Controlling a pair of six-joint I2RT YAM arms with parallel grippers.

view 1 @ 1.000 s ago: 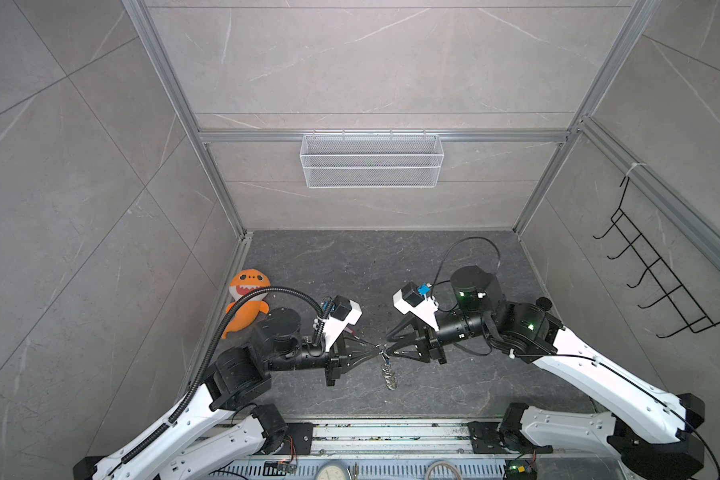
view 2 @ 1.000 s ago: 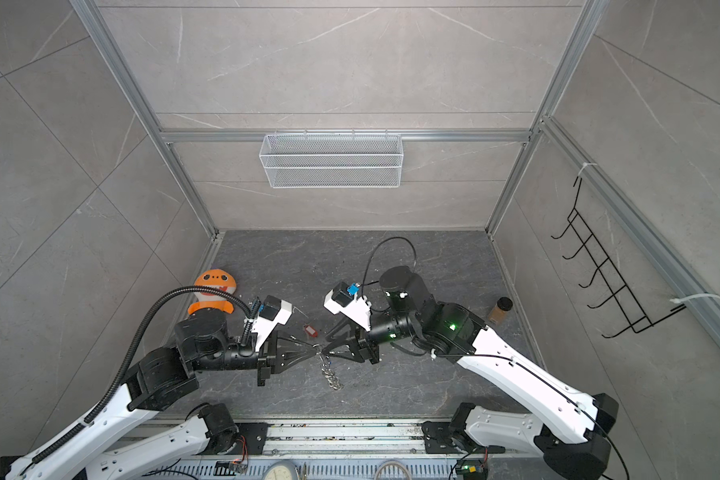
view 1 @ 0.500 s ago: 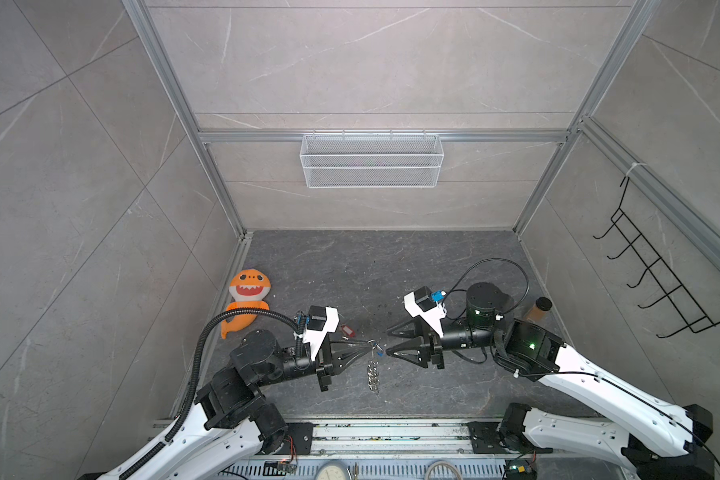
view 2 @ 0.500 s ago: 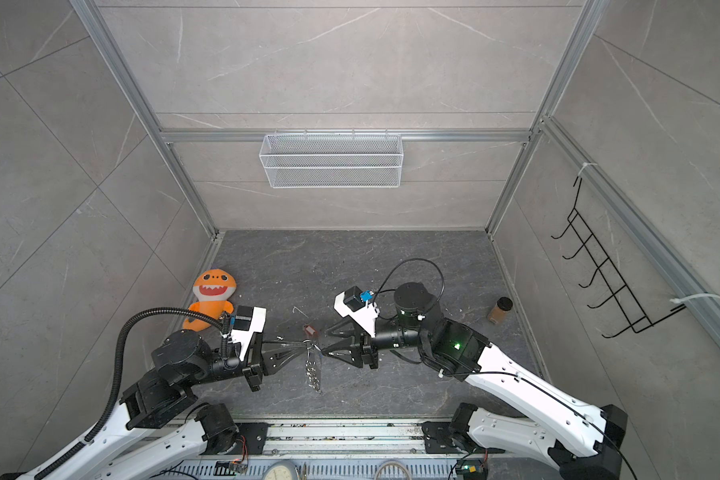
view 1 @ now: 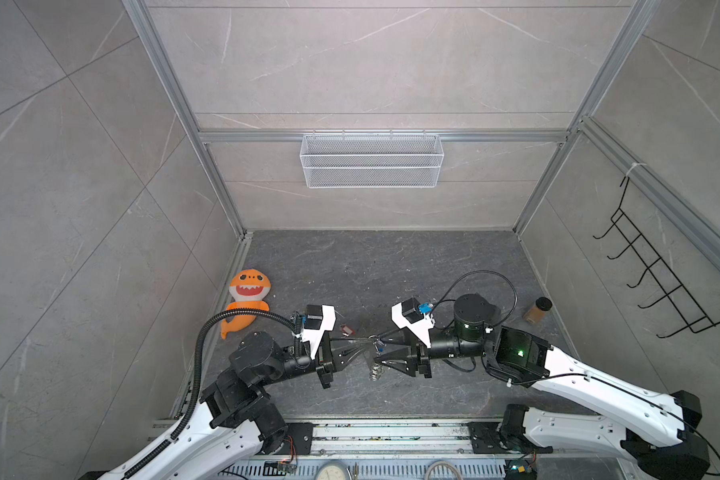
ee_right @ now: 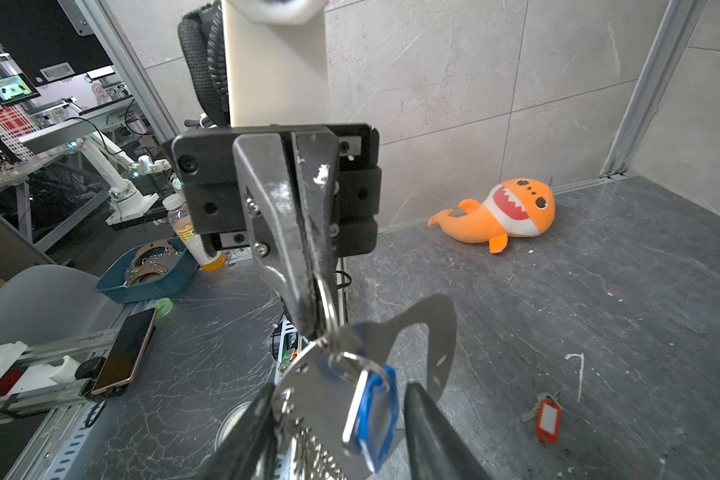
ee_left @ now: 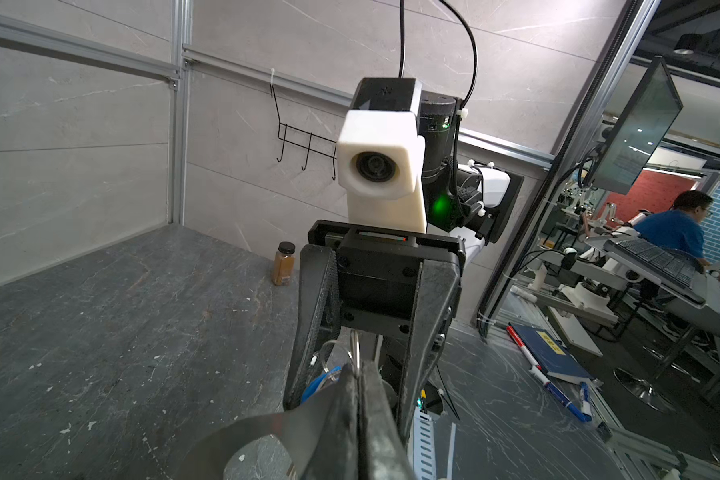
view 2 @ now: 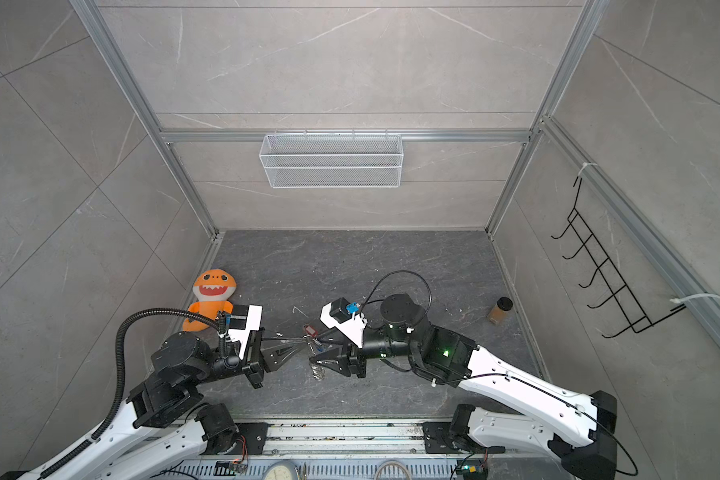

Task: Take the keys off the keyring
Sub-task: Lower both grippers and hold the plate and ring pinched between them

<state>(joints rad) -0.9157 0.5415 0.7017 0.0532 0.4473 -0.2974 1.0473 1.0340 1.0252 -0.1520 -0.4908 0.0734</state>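
The keyring (ee_right: 326, 307) hangs in the air between both arms, high over the front of the floor. My left gripper (view 1: 368, 340) (view 2: 306, 340) (ee_left: 358, 374) is shut on one of its silvery rings (ee_left: 354, 349). A flat grey loop strap (ee_right: 437, 332) and a short chain (view 1: 375, 372) (view 2: 317, 372) dangle from it. The blue-tagged key (ee_right: 373, 415) (ee_left: 321, 382) still hangs on a ring, between the spread fingers of my right gripper (ee_right: 341, 440) (view 1: 380, 348) (view 2: 314, 350), which is open. The red-tagged key (ee_right: 548, 417) (view 1: 347, 330) (view 2: 309, 331) lies loose on the floor.
An orange shark plush (view 1: 246, 299) (ee_right: 504, 214) lies by the left wall. A brown spice jar (view 1: 538, 309) (ee_left: 284, 264) stands near the right wall. A white wire basket (view 1: 371, 160) hangs on the back wall, and a black hook rack (view 1: 657, 274) on the right wall.
Both arms have changed posture while the keyring stayed between them. My right gripper's fingers have spread wider. The left gripper has stayed shut.
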